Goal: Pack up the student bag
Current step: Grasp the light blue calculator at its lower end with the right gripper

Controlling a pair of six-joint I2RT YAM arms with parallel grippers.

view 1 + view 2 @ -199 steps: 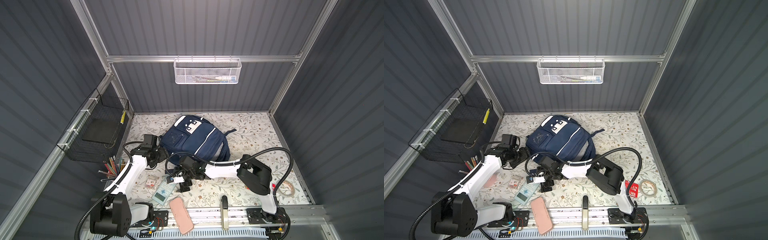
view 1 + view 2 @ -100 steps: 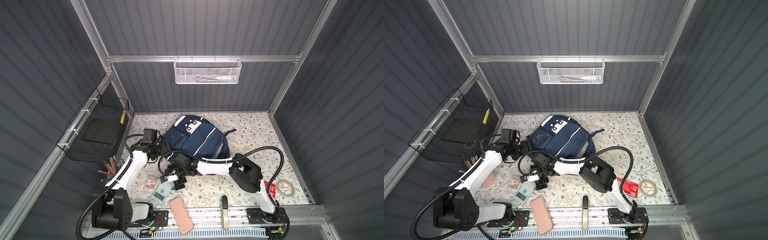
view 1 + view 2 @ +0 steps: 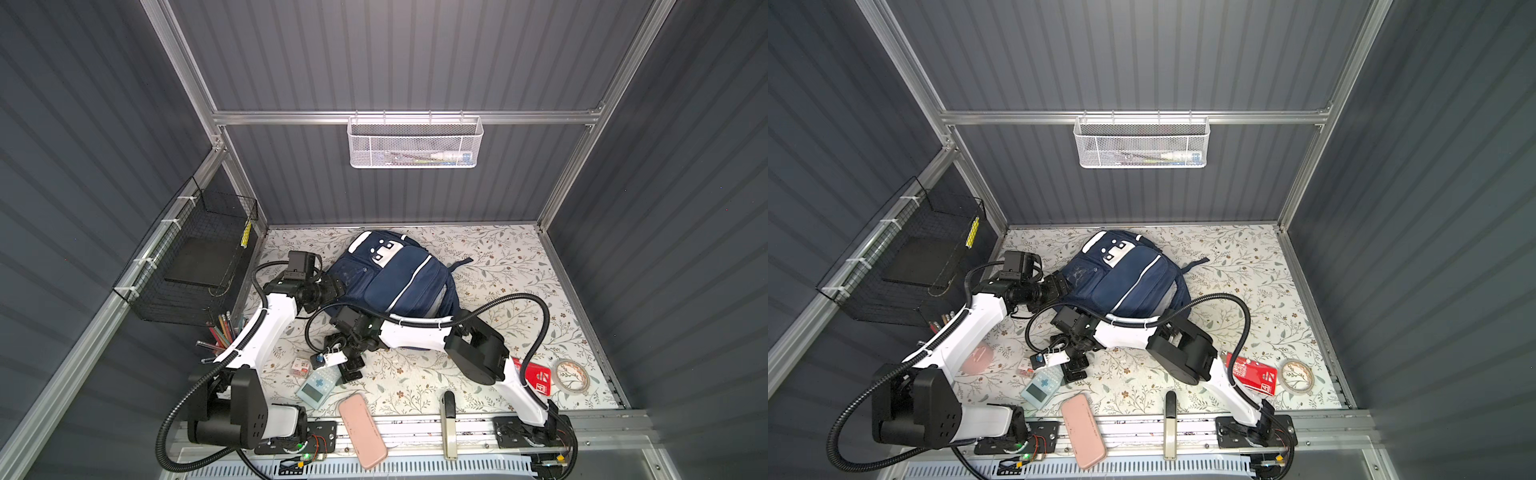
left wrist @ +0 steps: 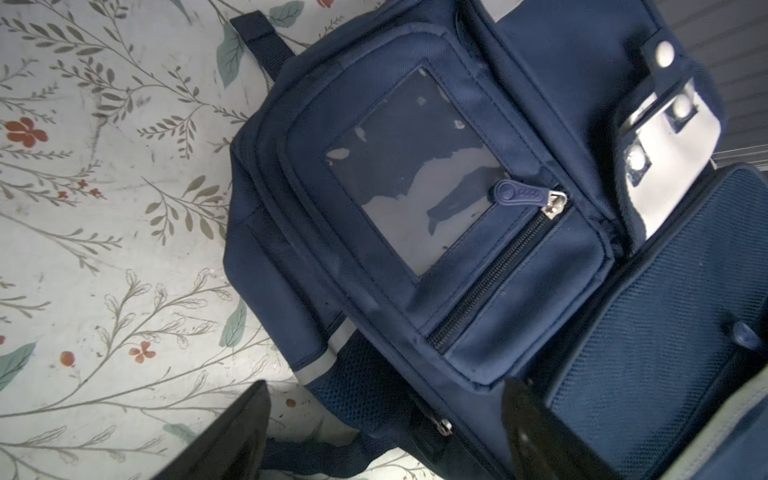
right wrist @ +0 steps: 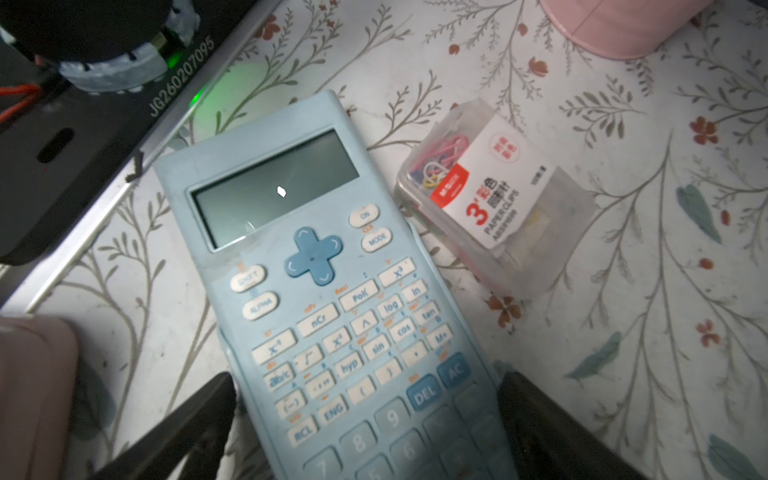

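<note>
top views: your student bag (image 3: pixel 399 278) lies flat at the back-middle of the floral table (image 3: pixel 519 266), left gripper (image 3: pixel 333 288) at its left edge, right gripper (image 3: pixel 1072 370) over the calculator (image 3: pixel 1040 386). left wrist: jaws wide apart by the bag's zip pocket (image 4: pixel 498 266) — gripping nothing. right wrist: jaws wide, straddling the calculator's lower end — paper clip box (image 5: pixel 494 199) just beside it.

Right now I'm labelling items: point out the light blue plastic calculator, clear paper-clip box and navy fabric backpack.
calculator (image 5: pixel 345 316): right wrist view, keys.
paper-clip box (image 5: pixel 494 199): right wrist view, label.
backpack (image 3: pixel 399 280): a top view, front pocket.
</note>
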